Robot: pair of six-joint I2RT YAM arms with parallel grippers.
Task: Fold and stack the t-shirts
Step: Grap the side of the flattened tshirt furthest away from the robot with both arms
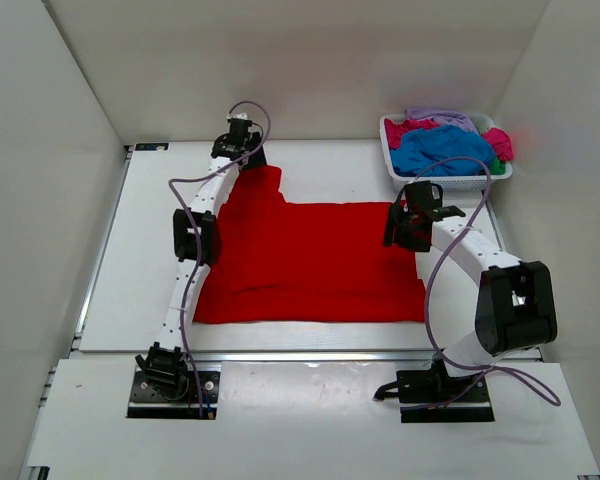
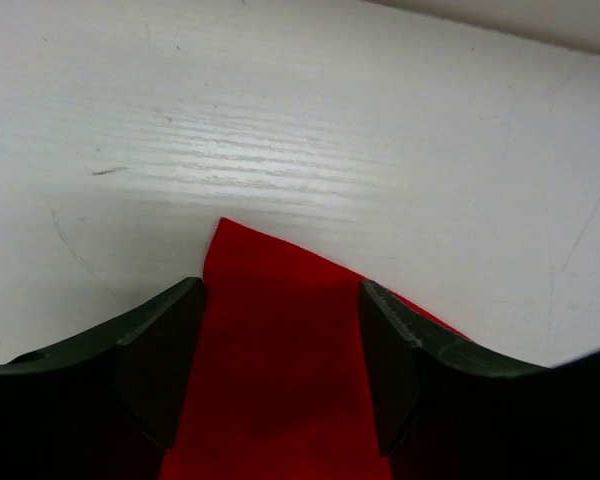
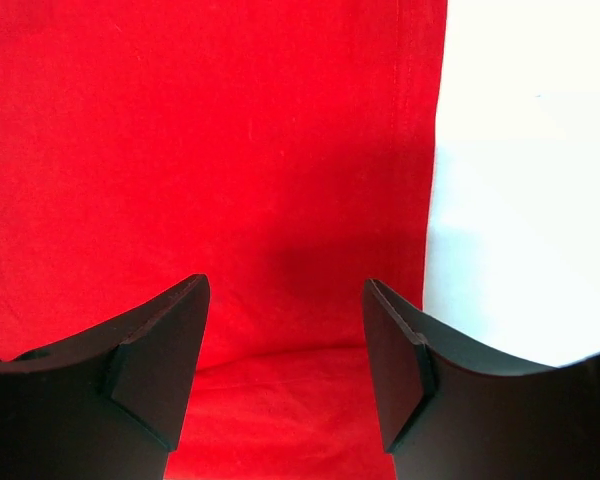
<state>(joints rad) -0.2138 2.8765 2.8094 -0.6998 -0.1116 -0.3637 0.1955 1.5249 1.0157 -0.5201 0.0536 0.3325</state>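
Open tabletop (image 1: 140,250) runs left of the spread red t-shirt (image 1: 320,260); the white basket (image 1: 450,184), heaped with shirts (image 1: 440,148), crowds the far right corner.

A white mesh basket (image 1: 446,183) sits at the table's (image 1: 140,260) far right corner — white walls (image 1: 280,60) enclose both.

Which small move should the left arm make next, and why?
Probably shut the left gripper on the far corner of the red t-shirt, lowering first if needed: its jaws stand open with the cloth's tip between them. The right gripper is also open, over the shirt's right edge.
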